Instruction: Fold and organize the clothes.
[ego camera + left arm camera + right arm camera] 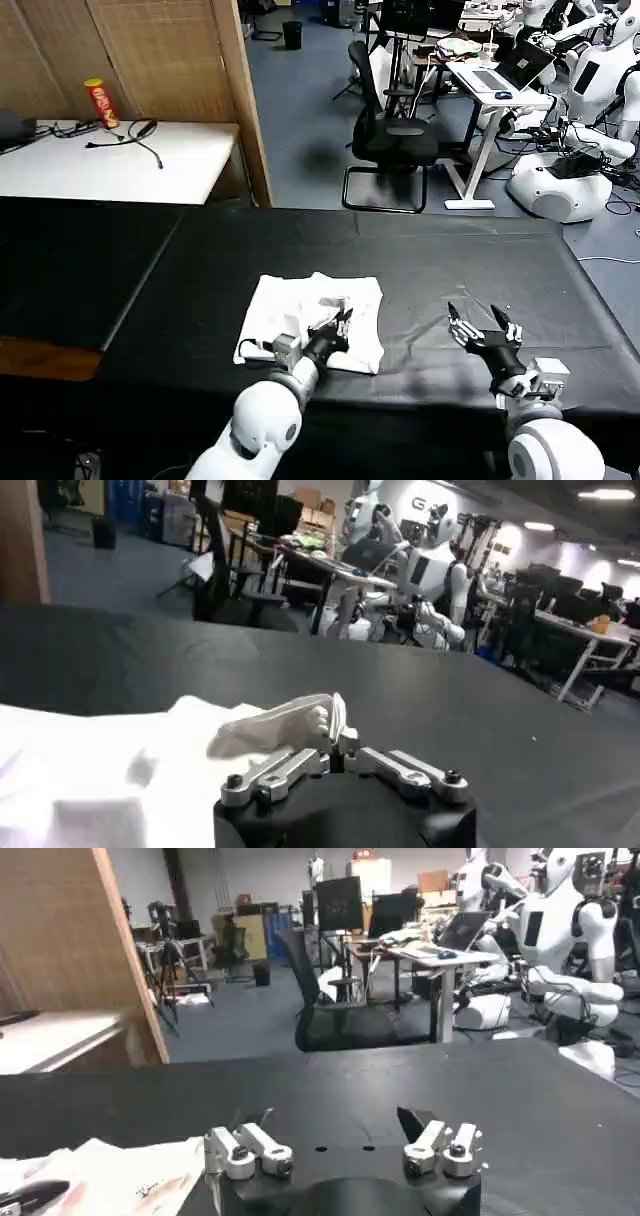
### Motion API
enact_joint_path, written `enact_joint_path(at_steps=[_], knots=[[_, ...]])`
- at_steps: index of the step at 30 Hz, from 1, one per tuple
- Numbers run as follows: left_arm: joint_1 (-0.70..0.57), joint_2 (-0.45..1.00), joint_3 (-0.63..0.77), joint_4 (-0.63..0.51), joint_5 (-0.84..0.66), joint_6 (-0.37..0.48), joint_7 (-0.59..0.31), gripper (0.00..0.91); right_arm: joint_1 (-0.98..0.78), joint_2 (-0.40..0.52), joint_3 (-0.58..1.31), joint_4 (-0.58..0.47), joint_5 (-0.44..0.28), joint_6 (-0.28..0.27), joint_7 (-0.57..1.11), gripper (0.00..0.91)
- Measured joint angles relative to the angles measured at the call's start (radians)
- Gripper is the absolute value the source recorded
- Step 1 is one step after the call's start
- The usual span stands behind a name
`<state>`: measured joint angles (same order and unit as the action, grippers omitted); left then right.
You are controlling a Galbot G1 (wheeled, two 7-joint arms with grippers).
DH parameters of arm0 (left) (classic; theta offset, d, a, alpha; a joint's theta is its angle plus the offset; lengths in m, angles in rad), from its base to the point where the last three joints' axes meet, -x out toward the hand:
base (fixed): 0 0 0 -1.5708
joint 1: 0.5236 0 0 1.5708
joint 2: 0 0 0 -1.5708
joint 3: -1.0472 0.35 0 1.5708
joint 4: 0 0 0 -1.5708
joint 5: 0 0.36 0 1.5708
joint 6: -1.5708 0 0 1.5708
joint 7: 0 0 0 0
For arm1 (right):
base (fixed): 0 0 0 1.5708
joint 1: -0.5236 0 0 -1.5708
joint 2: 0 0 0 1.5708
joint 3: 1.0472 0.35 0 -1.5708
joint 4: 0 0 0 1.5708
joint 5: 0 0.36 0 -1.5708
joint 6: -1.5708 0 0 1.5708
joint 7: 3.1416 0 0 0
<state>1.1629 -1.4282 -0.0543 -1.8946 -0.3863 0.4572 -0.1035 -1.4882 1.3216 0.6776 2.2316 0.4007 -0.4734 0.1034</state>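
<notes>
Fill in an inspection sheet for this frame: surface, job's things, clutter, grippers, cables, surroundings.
Surface: black table, dark cloth-like top, bare apart from the shirt.
Job's things: white T-shirt, folded into a rough rectangle, lying left of centre near the front edge.
Clutter: nothing seen on the black table.
Grippers: left gripper over the shirt, shut on a raised fold of it; right gripper open, above bare table to the right of the shirt.
Cables: black cables on the white side table.
Surroundings: red can on that table, office chair, desks, other robots behind.
</notes>
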Motion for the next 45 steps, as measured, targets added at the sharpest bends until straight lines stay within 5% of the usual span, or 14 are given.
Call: enact_joint_path(at_steps=[11, 12, 13, 30, 45], knots=[[-0.031, -0.002, 0.011, -0.002, -0.019, 0.010, -0.006, 0.000, -0.003, -0.005, 0.000, 0.006, 0.001, -0.001, 0.000, 0.878], [-0.030, -0.006, 0.012, 0.003, -0.019, 0.008, -0.005, 0.117, -0.003, -0.006, 0.000, 0.007, 0.001, -0.001, -0.001, 0.878], [-0.029, -0.013, 0.014, 0.011, -0.018, 0.007, -0.006, 0.878, -0.004, -0.006, 0.000, 0.008, 0.001, -0.001, -0.003, 0.878], [-0.033, -0.117, 0.000, 0.043, -0.149, -0.009, -0.016, 0.878, 0.050, -0.104, -0.084, -0.056, 0.031, 0.003, -0.072, 0.878], [0.007, 0.133, -0.205, -0.084, 0.014, -0.054, 0.022, 0.878, 0.276, -0.213, -0.402, -0.222, -0.083, 0.014, -0.144, 0.878]])
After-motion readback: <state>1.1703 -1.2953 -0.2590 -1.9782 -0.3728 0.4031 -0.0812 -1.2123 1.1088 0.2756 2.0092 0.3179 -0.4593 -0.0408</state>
